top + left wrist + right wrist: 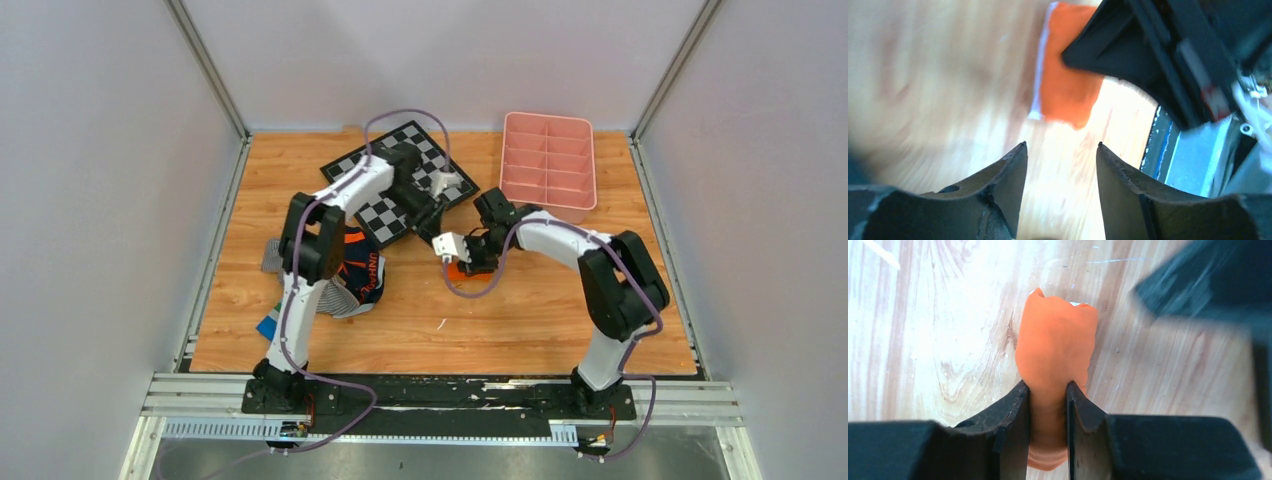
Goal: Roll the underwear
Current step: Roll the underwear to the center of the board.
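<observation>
"The underwear [1055, 355], bright orange fabric briefs: where is it?"

"Between the jaws of the right gripper [1045, 386], which pinch it across its width. It lies on the pale wooden table [923, 340], one end reaching out past the jaw tips, the other running back between them."

"And the left gripper [1060, 146]?"

"Its jaws are spread and hold nothing. They hang above the table, with the underwear ahead of their tips and apart from them. That view is blurred."

"How does the fabric look?"

"Bunched into a narrow, rounded bundle, smooth on top, with an uneven far end. The left wrist view shows a white trim band along one edge. I cannot tell how many turns it has."

"What would make the rolling go well?"

"My judgement: hold the right pinch firm so the bundle cannot spring open, bring the spread jaws down on the loose end beyond the tips, and turn the fabric tight and even. Soft cloth slips, so a slack grip could undo it."
</observation>
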Motion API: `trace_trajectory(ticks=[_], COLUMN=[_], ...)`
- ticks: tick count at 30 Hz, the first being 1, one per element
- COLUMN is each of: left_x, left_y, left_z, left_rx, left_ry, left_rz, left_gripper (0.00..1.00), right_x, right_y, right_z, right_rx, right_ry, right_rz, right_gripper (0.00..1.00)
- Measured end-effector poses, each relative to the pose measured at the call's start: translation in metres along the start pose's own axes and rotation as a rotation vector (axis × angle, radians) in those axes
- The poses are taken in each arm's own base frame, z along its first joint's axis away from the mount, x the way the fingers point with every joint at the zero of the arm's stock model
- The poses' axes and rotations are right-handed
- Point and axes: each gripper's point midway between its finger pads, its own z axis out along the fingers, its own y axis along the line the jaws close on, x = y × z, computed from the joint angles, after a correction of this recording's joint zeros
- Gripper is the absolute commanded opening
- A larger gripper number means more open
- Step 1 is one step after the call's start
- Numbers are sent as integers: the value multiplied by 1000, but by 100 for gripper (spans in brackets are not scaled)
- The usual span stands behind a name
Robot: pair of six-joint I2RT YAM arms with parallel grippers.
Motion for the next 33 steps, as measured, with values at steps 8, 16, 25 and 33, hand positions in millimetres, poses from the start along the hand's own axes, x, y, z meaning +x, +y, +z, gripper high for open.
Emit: trace_trajectory(ticks=[8, 16, 25, 33], left_x=[17, 65, 25, -1], left_y=[12, -34, -28, -6], left_z=[-107, -82, -2, 8], left_rx=[-224, -439, -599, -856], left_ry=[-209, -335, -137, -155], left_rz=[-45, 251, 758, 919], left_gripper=[61, 100, 100, 100], right_x=[5, 6, 8, 9], right_y=[-7, -7, -8, -9], right_z=[1, 2, 3, 3], right_rx=[-174, -215, -258, -268], right_ry=[-149, -182, -199, -221], right_rz=[342, 466, 572, 612], right_gripper=[12, 12, 13, 13])
